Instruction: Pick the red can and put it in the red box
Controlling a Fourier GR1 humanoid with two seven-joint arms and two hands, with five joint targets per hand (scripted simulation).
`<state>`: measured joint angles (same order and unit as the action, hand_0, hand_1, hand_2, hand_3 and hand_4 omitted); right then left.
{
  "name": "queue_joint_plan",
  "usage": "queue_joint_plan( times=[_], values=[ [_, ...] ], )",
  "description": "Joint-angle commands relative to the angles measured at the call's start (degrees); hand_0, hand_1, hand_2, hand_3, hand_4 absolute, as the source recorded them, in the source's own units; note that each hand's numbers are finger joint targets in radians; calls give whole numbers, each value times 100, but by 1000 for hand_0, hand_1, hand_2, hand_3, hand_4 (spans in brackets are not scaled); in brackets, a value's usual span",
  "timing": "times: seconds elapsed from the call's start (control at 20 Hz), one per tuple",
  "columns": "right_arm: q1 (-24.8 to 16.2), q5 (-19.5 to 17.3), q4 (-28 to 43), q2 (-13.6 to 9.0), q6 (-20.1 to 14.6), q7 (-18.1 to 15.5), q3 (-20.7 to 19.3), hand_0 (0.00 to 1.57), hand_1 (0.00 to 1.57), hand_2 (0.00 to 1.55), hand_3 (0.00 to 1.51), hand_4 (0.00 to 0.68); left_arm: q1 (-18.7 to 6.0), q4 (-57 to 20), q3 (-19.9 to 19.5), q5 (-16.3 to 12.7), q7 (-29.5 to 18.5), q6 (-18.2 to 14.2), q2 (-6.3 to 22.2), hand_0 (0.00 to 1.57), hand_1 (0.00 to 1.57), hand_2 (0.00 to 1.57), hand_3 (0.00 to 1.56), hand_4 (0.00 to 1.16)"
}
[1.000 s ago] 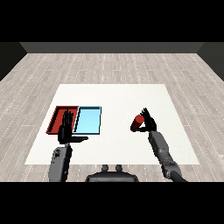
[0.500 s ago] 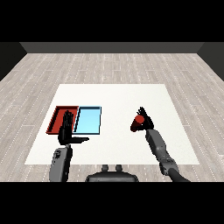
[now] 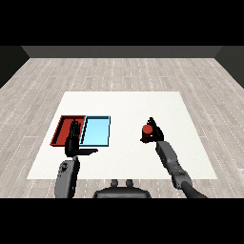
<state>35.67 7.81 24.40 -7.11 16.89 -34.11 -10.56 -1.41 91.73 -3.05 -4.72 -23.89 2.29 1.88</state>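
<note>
On the right half of the white table (image 3: 128, 102), right hand (image 3: 155, 133) curled round the red can (image 3: 147, 129), can upright, whether lifted or resting not clear. Well apart to the left, red tray (image 3: 62, 129) and light blue tray (image 3: 96, 131) side by side, touching. Over the near edge of the trays, left hand (image 3: 74, 143) raised, fingers straight, thumb spread sideways, holding nothing.

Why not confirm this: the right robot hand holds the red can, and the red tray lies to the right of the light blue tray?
Wrong on the trays. The head view shows the red tray left of the light blue tray. The right robot hand does hold the red can.
</note>
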Motion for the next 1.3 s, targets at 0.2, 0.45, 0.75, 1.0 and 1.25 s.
queue_joint_plan(
  times=[0.2,0.45,0.75,1.0,1.25],
  values=[
    [671,-164,-590,11,-1275,133,-192,1482,1482,1471,1436,566,-10,-101,-20,33,-82,30,46,0,0,0,0,0],
    [467,-263,-464,235,-1579,-53,-78,1472,1472,1456,1404,600,228,213,76,35,-8,3,-11,0,0,0,0,0],
    [101,-329,40,-98,-1265,143,80,1473,1473,1443,1385,597,44,-436,-141,-73,-421,203,108,0,0,0,0,0],
    [-243,-369,1301,9,-1474,479,346,1437,1437,1433,1369,615,131,259,73,-54,132,140,76,0,0,0,0,0],
    [-258,-349,1976,-242,-1318,686,393,1422,1422,1428,1372,621,-196,-24,489,148,303,-124,-180,0,0,0,0,0]
  ],
)
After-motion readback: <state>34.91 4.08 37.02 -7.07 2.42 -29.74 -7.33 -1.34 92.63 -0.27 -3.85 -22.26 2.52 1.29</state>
